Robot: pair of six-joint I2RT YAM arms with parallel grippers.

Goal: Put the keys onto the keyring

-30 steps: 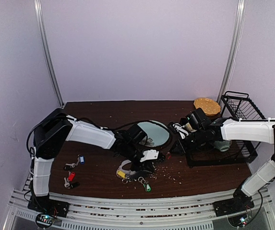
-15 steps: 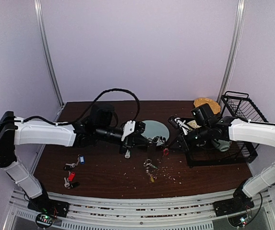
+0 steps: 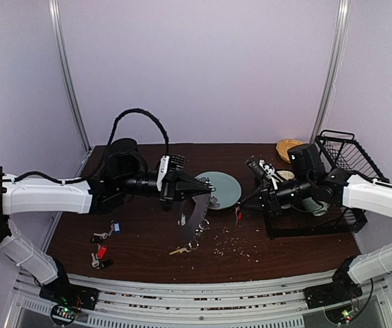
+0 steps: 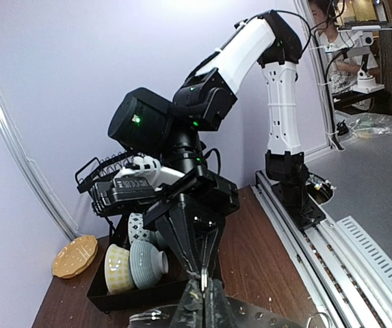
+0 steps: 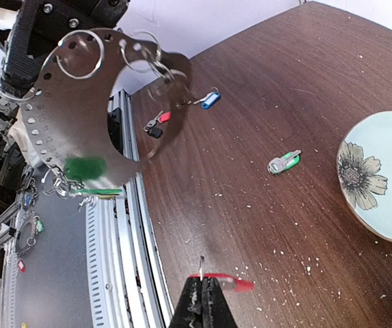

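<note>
My left gripper (image 3: 206, 186) is shut on the top of the keyring (image 3: 194, 215), a grey perforated metal band hanging in the air beside the pale green plate (image 3: 226, 183). Keys dangle from its lower end, one with a yellow tag (image 3: 176, 251). In the right wrist view the keyring (image 5: 93, 102) is at upper left. My right gripper (image 5: 202, 290) is shut on a red-tagged key (image 5: 231, 282). In the top view the right gripper (image 3: 242, 203) holds the key just right of the keyring. A green-tagged key (image 5: 284, 162) lies on the table. Blue-tagged (image 3: 115, 227) and red-tagged (image 3: 101, 251) keys lie at front left.
A black dish rack (image 3: 332, 205) with bowls (image 4: 134, 263) stands at the right. A small yellow dish (image 3: 289, 147) sits behind it. Crumbs are scattered over the dark wooden table (image 3: 148, 239). The metal rail (image 3: 202, 290) runs along the near edge.
My left gripper has risen from the table front toward the plate, lifting the keyring with its hanging keys. My right gripper has shifted slightly with the red-tagged key.
</note>
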